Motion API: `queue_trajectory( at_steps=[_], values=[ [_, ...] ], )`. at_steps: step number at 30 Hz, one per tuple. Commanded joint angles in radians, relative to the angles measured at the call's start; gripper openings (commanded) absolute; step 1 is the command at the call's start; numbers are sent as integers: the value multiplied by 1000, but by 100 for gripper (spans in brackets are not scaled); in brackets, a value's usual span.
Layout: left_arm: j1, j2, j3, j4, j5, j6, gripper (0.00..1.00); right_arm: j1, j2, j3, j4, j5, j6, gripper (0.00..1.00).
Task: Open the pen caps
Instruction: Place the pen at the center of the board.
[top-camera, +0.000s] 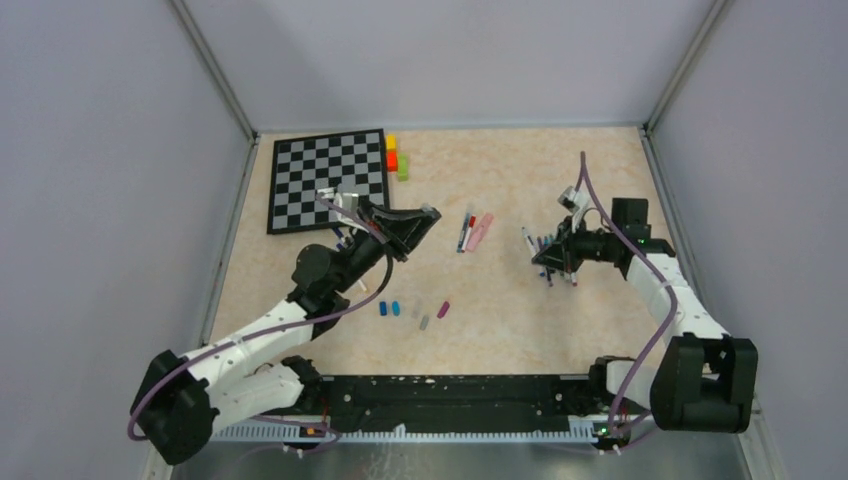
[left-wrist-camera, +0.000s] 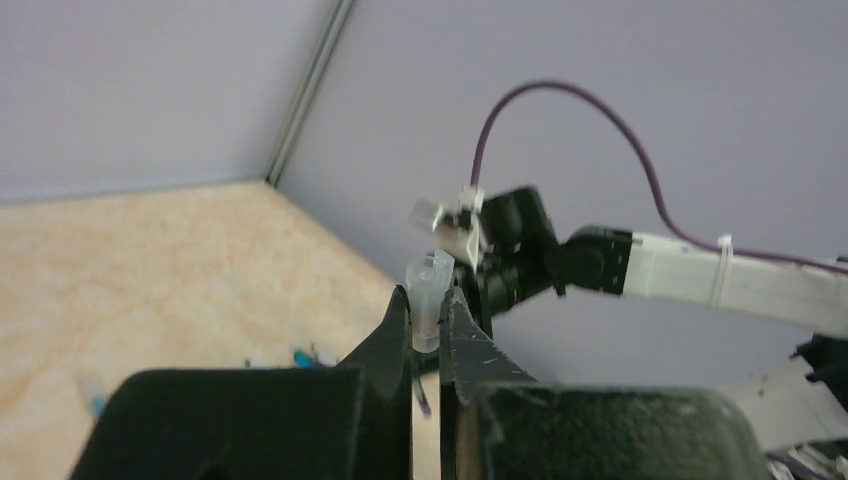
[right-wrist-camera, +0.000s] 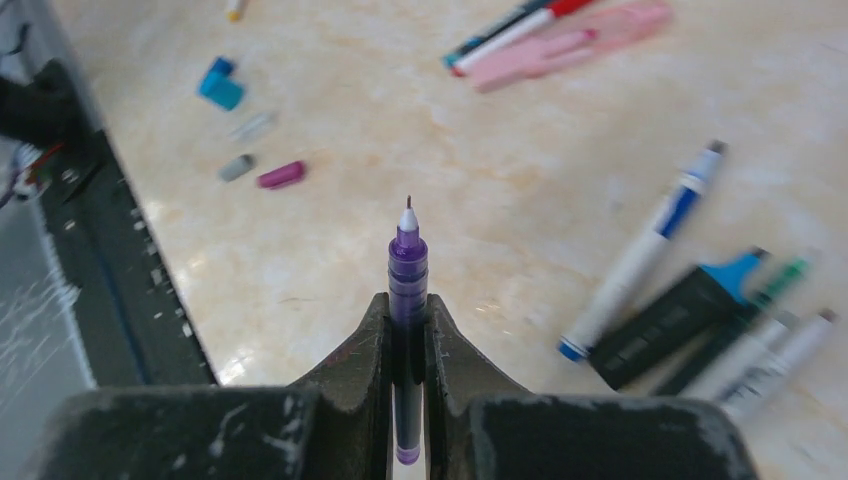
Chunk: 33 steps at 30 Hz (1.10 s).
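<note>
My left gripper (left-wrist-camera: 428, 305) is shut on a clear pen cap (left-wrist-camera: 431, 278), held in the air above the table; in the top view it (top-camera: 424, 220) hangs left of centre. My right gripper (right-wrist-camera: 408, 305) is shut on a purple pen (right-wrist-camera: 408, 262) whose bare tip points away from the fingers. Loose caps lie on the table: blue (top-camera: 389, 308), grey (top-camera: 421, 318) and magenta (top-camera: 443, 309). Pens and a pink highlighter (top-camera: 481, 232) lie mid-table. Several more pens (right-wrist-camera: 700, 320) lie under the right gripper (top-camera: 547, 255).
A chessboard (top-camera: 328, 180) lies at the back left with yellow, red and green blocks (top-camera: 393, 157) beside it. A black rail (top-camera: 450, 390) runs along the near edge. Grey walls close in the table on three sides.
</note>
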Motion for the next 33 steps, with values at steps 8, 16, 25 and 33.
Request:
queue_trajectory(
  at_steps=[8, 16, 25, 33],
  values=[
    [-2, -339, -118, -703, 87, 78, 0, -227, 31, 2, 161, 390, 165, 0],
    [-2, -367, -223, -754, 188, 63, 1, -264, 134, 39, 145, 477, 133, 0],
    [-3, -356, -280, -753, 231, 109, 2, -267, 361, 156, 71, 471, 96, 2],
    [-3, -328, -306, -715, 262, 111, 2, -273, 491, 227, 0, 419, 68, 12]
  ],
)
